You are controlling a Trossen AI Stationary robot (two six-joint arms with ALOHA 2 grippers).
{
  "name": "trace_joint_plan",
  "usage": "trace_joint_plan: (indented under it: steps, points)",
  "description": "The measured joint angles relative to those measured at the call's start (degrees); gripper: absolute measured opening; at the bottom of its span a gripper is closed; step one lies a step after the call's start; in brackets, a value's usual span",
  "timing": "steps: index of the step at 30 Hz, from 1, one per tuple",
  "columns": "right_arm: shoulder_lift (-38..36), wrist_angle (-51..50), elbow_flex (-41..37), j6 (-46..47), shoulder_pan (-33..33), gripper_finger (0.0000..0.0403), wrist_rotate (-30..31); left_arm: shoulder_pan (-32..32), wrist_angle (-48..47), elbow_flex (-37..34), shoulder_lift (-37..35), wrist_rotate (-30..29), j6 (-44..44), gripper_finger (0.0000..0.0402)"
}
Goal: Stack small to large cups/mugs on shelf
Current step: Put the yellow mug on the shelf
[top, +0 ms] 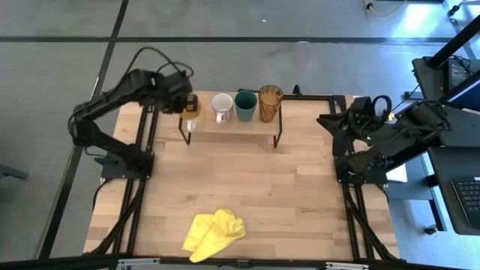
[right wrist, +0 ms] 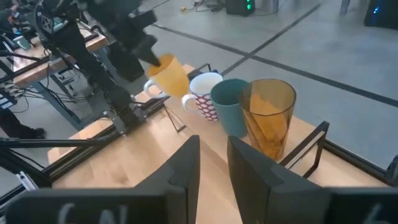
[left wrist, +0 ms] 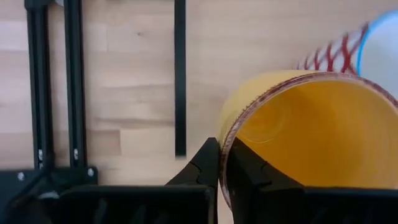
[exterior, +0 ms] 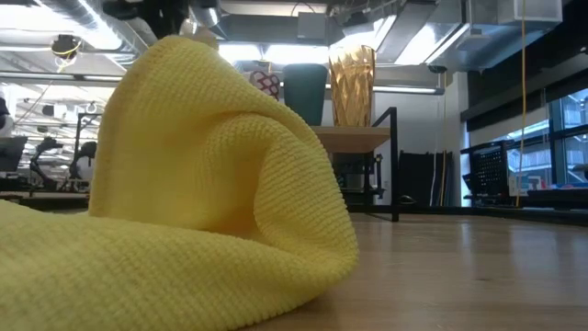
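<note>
The light-wood shelf (top: 232,127) stands at the table's far side. On it stand, left to right, a white mug with a red pattern (top: 222,107), a dark green cup (top: 245,105) and an amber tumbler (top: 270,103). My left gripper (top: 187,103) is over the shelf's left end, shut on the small orange mug (top: 192,113), next to the white mug. The right wrist view shows the orange mug (right wrist: 168,74) tilted in the air. My right gripper (right wrist: 213,146) is open and empty at the table's right edge, pointing toward the shelf. My left gripper holds the orange mug by its rim (left wrist: 225,134), one finger outside the wall (left wrist: 202,163) and one inside (left wrist: 245,168). The fingers come from above and from the table's left. The mug hangs tilted, lifted clear over the shelf's left end.
A crumpled yellow cloth (top: 214,229) lies near the table's front edge and fills most of the low view (exterior: 184,184). Black frame rails (top: 142,142) run along the table's left and right sides. Bare wood lies between shelf and cloth.
</note>
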Motion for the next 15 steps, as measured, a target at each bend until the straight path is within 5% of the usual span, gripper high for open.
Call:
trace_joint_plan:
  steps: [15]
  points:
    - [0.47, -0.03, 0.0, 1.38, 0.0, 0.0083, -0.98, 10.63, -0.07, 5.63, 11.43, 5.2, 16.29, 0.0007]
